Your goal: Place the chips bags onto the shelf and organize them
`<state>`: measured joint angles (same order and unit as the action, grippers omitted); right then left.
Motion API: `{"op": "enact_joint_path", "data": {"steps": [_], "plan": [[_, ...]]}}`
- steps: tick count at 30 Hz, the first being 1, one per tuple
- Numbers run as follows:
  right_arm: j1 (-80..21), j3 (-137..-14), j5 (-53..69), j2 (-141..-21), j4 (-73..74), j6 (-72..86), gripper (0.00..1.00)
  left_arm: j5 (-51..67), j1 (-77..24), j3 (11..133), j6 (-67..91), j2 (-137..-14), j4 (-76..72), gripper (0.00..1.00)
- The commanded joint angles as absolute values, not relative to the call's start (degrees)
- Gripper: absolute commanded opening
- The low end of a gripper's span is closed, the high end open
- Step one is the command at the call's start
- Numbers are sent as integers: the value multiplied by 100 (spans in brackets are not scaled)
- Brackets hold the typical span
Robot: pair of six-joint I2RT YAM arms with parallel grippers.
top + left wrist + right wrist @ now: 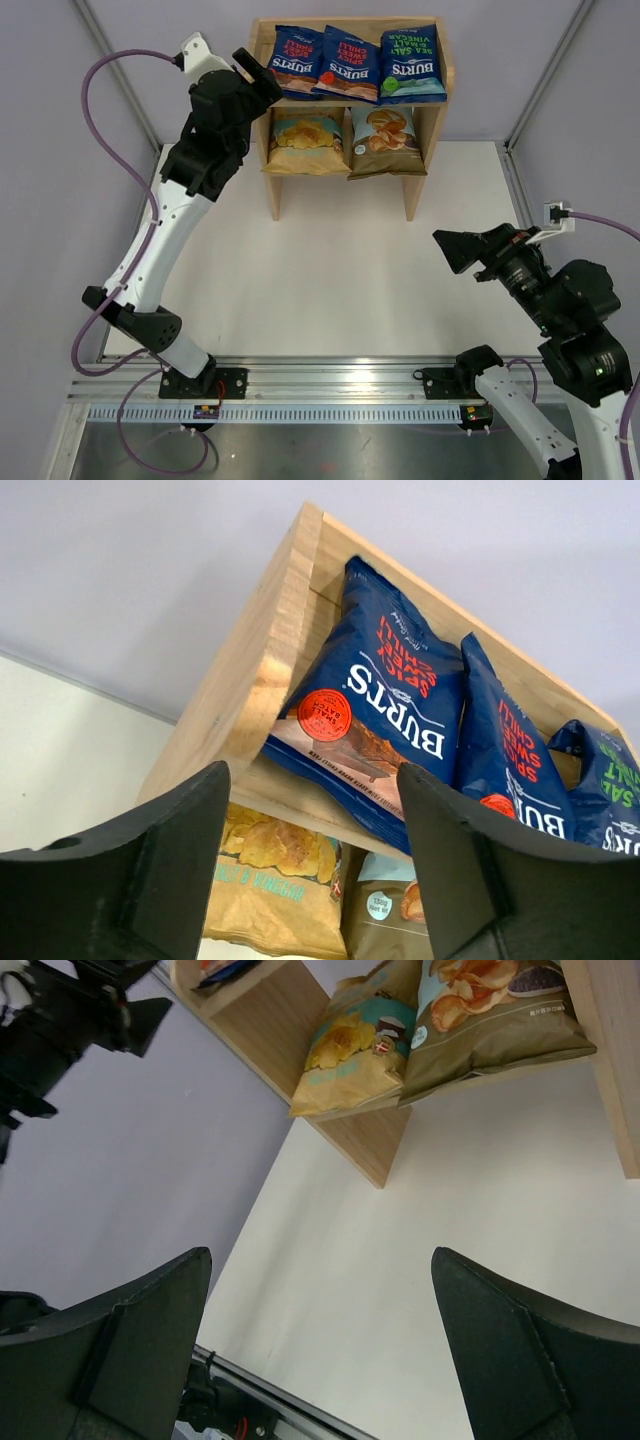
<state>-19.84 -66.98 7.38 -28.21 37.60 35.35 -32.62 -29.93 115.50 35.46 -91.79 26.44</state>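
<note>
The wooden shelf (430, 125) stands at the back of the table. Its top tier holds three dark-blue Burts bags: a red-lettered one on the left (296, 60), a red-lettered one in the middle (350, 65) and a green-lettered one on the right (411, 65). The lower tier holds the yellow chips bag (306, 143) and the light-blue/brown bag (386, 141). My left gripper (257, 75) is open and empty just left of the top tier, beside the left Burts bag (385, 710). My right gripper (455, 250) is open and empty over the table at the right.
The white table (340, 290) is bounded by grey walls at left and right. A metal rail (330, 378) with the arm bases runs along the near edge. The left arm's purple cable (95, 110) loops by the left wall.
</note>
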Motion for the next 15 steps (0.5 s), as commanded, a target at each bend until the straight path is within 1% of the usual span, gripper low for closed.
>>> {"op": "enact_joint_path", "data": {"steps": [1, 2, 3, 5, 7, 8, 9, 10, 12, 13, 15], "plan": [[-2004, -6653, 862, -3137, 3726, 3121, 100, -3103, -2953, 11418, 3358, -8711, 2347, 76], [-2004, -6671, 731, -3181, 3770, 3051, 99, -2972, -2953, 11286, 3227, -8649, 2321, 82], [-2004, -6706, 651, -3225, 3892, 2884, 100, -2919, -2953, 11198, 3147, -8466, 2320, 99], [-2004, -6724, 319, -3340, 4007, 2725, 99, -2699, -2953, 10926, 2815, -8202, 2286, 99], [-2004, -6706, 63, -3366, 4130, 2532, 99, -2541, -2944, 10251, 2646, -7649, 2206, 99], [-2004, -6689, -130, -3366, 4174, 2488, 100, -2218, -2944, 9909, 2393, -7429, 1989, 99], [-2004, -6680, -402, -3366, 4218, 2348, 99, -2032, -2944, 9253, 2260, -7201, 1812, 99], [-2004, -6662, -543, -3366, 4262, 2286, 99, -1682, -2944, 8846, 2146, -6676, 1637, 99], [-2004, -6688, -887, -3393, 4350, 2111, 99, -1565, -2944, 8238, 1890, -6181, 1258, 99], [-2004, -6688, -975, -3401, 4377, 2022, 99, -1538, -2944, 7739, 1829, -5970, 1213, 99], [-2004, -6680, -1186, -3428, 4456, 1803, 100, -1617, -2944, 7385, 1609, -5416, 1309, 99]]}}
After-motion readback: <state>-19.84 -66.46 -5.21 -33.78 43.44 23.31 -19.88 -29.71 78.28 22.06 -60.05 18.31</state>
